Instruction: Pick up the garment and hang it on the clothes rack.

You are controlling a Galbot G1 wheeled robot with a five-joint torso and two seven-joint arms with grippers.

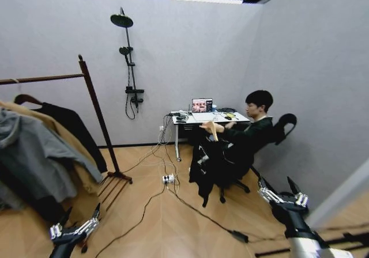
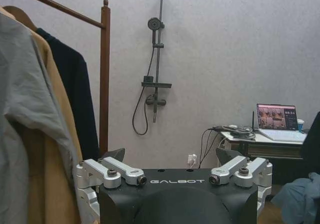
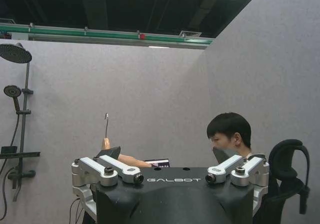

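While a seated person holds the garment (image 1: 216, 160), both spread hands hang well apart.

The garment (image 1: 210, 163) is black with a white print, on a pale wooden hanger (image 1: 213, 129). The clothes rack (image 1: 97, 113) is dark reddish-brown; on it hang a grey sweatshirt (image 1: 34, 157), a tan coat (image 1: 81, 169) and a black top (image 1: 72, 125). The desk (image 1: 199, 118) is white, the floor (image 1: 173, 223) light wood. Both grippers, left (image 1: 76, 226) and right (image 1: 282, 193), are silver and black.
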